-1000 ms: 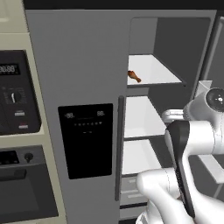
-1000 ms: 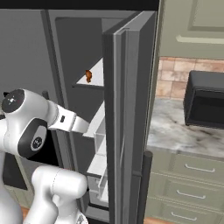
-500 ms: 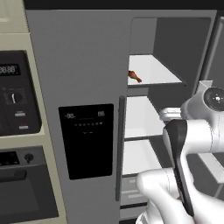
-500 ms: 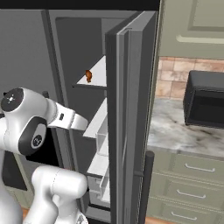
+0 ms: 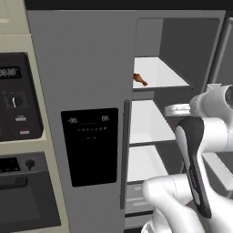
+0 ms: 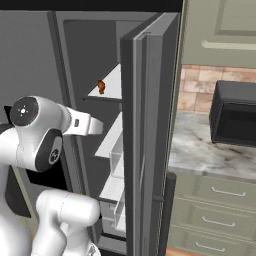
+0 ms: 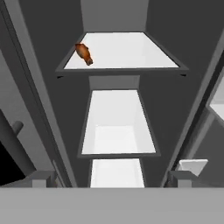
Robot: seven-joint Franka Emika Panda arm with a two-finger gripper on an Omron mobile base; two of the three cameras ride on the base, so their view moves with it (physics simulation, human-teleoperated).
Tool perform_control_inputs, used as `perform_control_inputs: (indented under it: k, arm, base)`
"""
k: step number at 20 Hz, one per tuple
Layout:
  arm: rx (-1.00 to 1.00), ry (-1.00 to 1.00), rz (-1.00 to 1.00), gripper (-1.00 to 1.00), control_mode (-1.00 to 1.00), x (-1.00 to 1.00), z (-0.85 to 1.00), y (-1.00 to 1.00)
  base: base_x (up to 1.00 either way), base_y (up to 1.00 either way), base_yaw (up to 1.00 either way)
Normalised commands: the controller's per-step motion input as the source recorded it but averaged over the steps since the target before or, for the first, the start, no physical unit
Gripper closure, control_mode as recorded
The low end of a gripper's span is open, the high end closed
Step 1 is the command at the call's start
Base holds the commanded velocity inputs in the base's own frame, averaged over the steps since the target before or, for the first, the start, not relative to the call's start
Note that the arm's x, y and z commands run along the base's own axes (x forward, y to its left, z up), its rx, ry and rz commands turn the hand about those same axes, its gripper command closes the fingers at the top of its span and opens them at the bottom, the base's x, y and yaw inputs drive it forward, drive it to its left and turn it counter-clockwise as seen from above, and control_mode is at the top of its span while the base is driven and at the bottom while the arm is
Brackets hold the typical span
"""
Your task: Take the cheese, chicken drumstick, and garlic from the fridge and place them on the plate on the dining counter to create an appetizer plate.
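The fridge (image 5: 82, 68) stands with its right door (image 6: 150, 140) swung open. On its top white shelf (image 7: 131, 52), near the left edge, lies the chicken drumstick (image 5: 139, 80) (image 6: 101, 86) (image 7: 83, 53), small and orange-brown. My gripper (image 7: 111, 179) is open and holds nothing. It faces into the fridge at about the height of the middle shelf (image 7: 116, 127), below the drumstick and well short of it. The cheese, the garlic, the plate and the dining counter are out of view.
Black-fronted ovens with a control panel (image 5: 18, 104) stand left of the fridge. The open door carries white bins (image 6: 117, 160) close to my arm's right. Beyond it are a black microwave (image 6: 235, 120) on a marbled worktop and green drawers (image 6: 215, 210).
My hand has risen a little in front of the open fridge. The drumstick has not moved, and the gripper has stayed open.
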Motion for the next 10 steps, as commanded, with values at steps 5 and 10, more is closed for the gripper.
perform_control_inputs:
  k: [5,10]
  arm:
    - [0.0,0.07,0.01,-1.0,-1.0,0.36,0.4,0.37]
    - [0.0,0.03,0.0,-1.0,-1.0,0.38,0.23,0.05]
  base:
    - [0.0,0.0,0.0]
    - [0.0,0.0,0.0]
